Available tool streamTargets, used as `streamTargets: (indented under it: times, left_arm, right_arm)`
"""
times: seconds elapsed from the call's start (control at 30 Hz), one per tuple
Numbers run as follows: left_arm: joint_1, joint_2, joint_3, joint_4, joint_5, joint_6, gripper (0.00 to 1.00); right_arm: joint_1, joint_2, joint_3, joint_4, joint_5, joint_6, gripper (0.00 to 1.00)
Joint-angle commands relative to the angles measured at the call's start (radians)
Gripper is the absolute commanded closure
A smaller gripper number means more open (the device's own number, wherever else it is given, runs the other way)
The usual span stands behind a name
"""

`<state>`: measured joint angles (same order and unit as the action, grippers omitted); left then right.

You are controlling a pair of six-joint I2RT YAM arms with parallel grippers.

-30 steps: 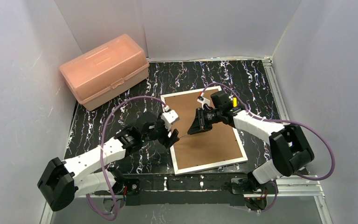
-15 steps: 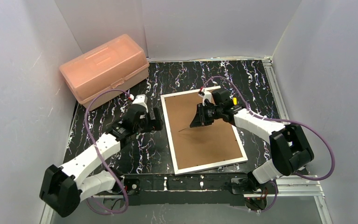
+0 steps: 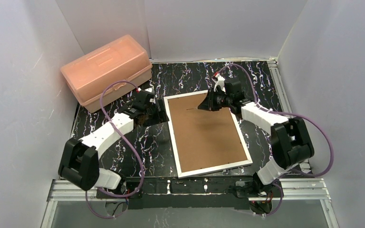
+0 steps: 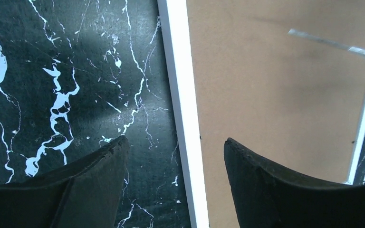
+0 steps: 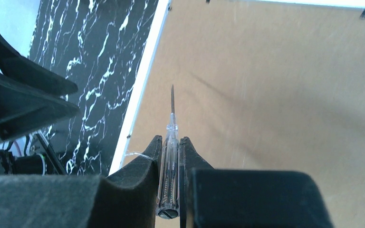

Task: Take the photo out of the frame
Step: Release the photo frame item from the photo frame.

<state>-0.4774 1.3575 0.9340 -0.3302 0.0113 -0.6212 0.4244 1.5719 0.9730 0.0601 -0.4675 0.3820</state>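
Left wrist view shows you what the overhead cannot: the left gripper (image 4: pixel 176 142) is spread and holds nothing, its matte black fingers straddling the thin white border of the frame (image 4: pixel 180 95). Marbled black table (image 4: pixel 52 71) lies one side, brown fibreboard the other. Right wrist view shows the right gripper (image 5: pixel 171 138) pinching a slim clear-handled screwdriver (image 5: pixel 169 161) over the back-up frame; the photo is hidden.

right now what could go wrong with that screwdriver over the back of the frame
1. The right gripper pinches the screwdriver by its slim clear handle; pressed on the backing board, the tip might gouge it or the tool might twist loose.
2. The left gripper is open astride the frame's white border, gripping nothing, so the frame could slide on the table when levered.
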Motion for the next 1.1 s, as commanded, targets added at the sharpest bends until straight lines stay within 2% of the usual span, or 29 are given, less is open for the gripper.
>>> streamTargets:
  times: [0.0, 0.33, 0.67, 0.8, 1.07]
  left_arm:
    - [0.018, 0.066, 0.056, -0.037, 0.019, 0.0, 0.32]
    - [0.041, 0.232, 0.164, -0.034, 0.019, 0.031, 0.43]
    - [0.092, 0.321, 0.206, 0.025, 0.077, 0.003, 0.47]
    - [0.128, 0.343, 0.198, 0.095, 0.153, -0.012, 0.56]
    - [0.176, 0.384, 0.207, 0.187, 0.167, -0.037, 0.67]
  right_arm:
    - [-0.023, 0.081, 0.123, 0.027, -0.053, -0.029, 0.99]
    - [-0.036, 0.167, 0.159, 0.07, -0.157, -0.036, 0.99]
    - [-0.036, 0.411, 0.384, 0.046, -0.298, -0.07, 0.99]
    - [-0.037, 0.473, 0.456, 0.044, -0.303, -0.051, 0.99]
    - [-0.036, 0.595, 0.551, 0.071, -0.369, -0.005, 0.99]
